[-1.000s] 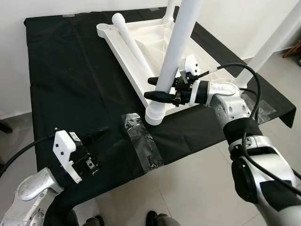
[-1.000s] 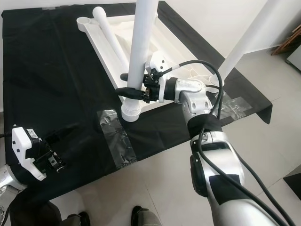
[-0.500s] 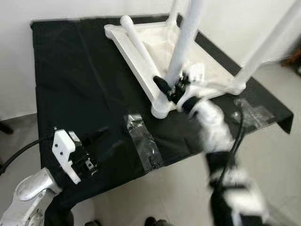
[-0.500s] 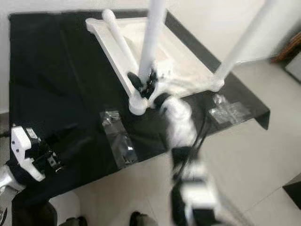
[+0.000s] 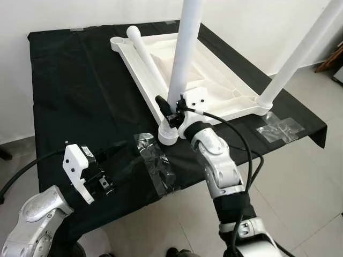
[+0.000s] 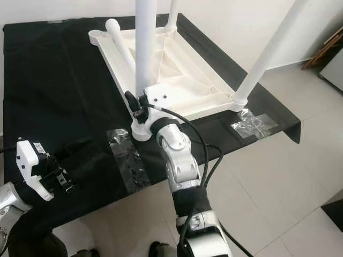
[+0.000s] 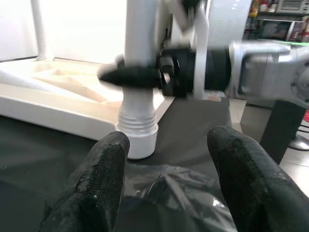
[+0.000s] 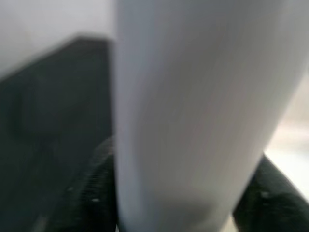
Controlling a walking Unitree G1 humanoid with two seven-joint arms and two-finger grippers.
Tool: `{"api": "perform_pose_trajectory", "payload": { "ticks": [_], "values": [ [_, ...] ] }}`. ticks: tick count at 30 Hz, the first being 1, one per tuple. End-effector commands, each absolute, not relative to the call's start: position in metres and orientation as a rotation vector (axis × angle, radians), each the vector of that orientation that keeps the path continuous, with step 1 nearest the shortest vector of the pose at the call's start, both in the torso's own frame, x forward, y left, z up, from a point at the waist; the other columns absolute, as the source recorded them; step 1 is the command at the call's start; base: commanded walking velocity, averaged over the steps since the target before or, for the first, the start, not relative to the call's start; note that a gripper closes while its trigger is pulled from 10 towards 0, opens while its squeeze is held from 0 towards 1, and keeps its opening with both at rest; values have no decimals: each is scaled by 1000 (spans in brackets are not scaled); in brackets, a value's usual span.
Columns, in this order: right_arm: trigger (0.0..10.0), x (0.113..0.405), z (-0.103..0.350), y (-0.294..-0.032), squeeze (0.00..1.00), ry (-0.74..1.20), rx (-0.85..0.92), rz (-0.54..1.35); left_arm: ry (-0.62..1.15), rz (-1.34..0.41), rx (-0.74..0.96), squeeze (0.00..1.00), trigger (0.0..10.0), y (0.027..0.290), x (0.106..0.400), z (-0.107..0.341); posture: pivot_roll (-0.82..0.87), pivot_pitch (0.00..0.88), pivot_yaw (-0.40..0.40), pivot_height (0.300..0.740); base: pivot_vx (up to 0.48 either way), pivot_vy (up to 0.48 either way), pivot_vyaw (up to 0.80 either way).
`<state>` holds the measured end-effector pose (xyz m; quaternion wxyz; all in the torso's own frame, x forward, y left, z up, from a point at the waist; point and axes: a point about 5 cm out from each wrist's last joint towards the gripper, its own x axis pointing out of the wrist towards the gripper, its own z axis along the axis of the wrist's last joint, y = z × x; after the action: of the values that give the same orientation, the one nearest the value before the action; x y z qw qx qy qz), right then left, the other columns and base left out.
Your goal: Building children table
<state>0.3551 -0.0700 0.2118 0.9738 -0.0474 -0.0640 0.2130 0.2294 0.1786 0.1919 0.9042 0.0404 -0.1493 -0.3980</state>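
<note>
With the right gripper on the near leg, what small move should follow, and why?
Probably twist the leg further into its socket: the right gripper clamps it just above the threaded collar, and the leg stands upright there.

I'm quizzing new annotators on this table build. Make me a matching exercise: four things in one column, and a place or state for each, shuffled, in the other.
Things:
1. right tool
2. left tool
3. loose leg
4. clear tape

Places or states:
A. lying flat in the upturned tabletop
B. stuck on the black cloth near its front edge
C. clamped on the upright leg near its base
D. open, above the cloth's front edge

Pairs: 1-C, 2-D, 3-A, 4-B
</note>
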Motion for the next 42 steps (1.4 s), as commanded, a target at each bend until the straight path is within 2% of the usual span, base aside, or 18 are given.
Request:
{"api": "perform_pose_trajectory", "payload": {
  "ticks": [1,5,6,8,12,22,23,24,25,34,36,39,40,42],
  "values": [
    [10000,356,205,-73,1000,-79,-87,427,-301,-834,86,0,10000,178,229,190,33,220,-119,740,0,0,0],
    [10000,366,239,-71,1000,-192,-27,624,-308,-841,88,0,10000,175,230,192,37,221,-121,740,0,0,0],
    [10000,365,246,-70,0,-225,-60,731,-309,-842,87,0,10000,174,229,192,40,223,-125,740,0,0,0],
    [10000,363,256,-69,0,-263,-120,894,-309,-842,85,0,10000,173,228,191,41,223,-128,740,0,0,0],
    [10000,357,267,-69,0,-284,-218,1100,-309,-840,84,0,10000,172,228,192,51,227,-132,740,0,0,0],
    [10000,359,269,-80,0,-207,-302,1468,-311,-829,92,0,10000,174,225,195,74,240,-135,740,0,0,0],
    [5490,360,270,-80,0,-201,-297,1485,-309,-830,93,0,10000,174,225,195,76,243,-134,740,0,0,0],
    [2431,361,272,-80,0,-198,-293,1494,-307,-831,93,0,10000,174,224,195,77,244,-134,740,0,0,0],
    [0,363,272,-80,0,-195,-289,1492,-305,-831,94,0,10000,174,224,195,78,246,-133,740,0,0,0],
    [0,371,272,-85,0,-192,-280,1450,-300,-827,96,0,10000,175,223,195,79,250,-135,740,0,0,0],
    [0,376,268,-99,0,-200,-286,1309,-301,-824,97,0,10000,176,222,195,68,252,-135,740,0,0,0],
    [0,377,267,-102,0,-200,-286,1282,-301,-824,97,0,10000,176,222,195,68,252,-135,740,0,0,0],
    [0,378,260,-113,0,-192,-300,1198,-301,-823,97,0,10000,176,223,195,64,254,-134,740,0,0,0],
    [0,378,257,-119,0,-184,-304,1164,-301,-823,97,0,10000,176,223,196,64,254,-134,740,0,0,0]
  ]
}}
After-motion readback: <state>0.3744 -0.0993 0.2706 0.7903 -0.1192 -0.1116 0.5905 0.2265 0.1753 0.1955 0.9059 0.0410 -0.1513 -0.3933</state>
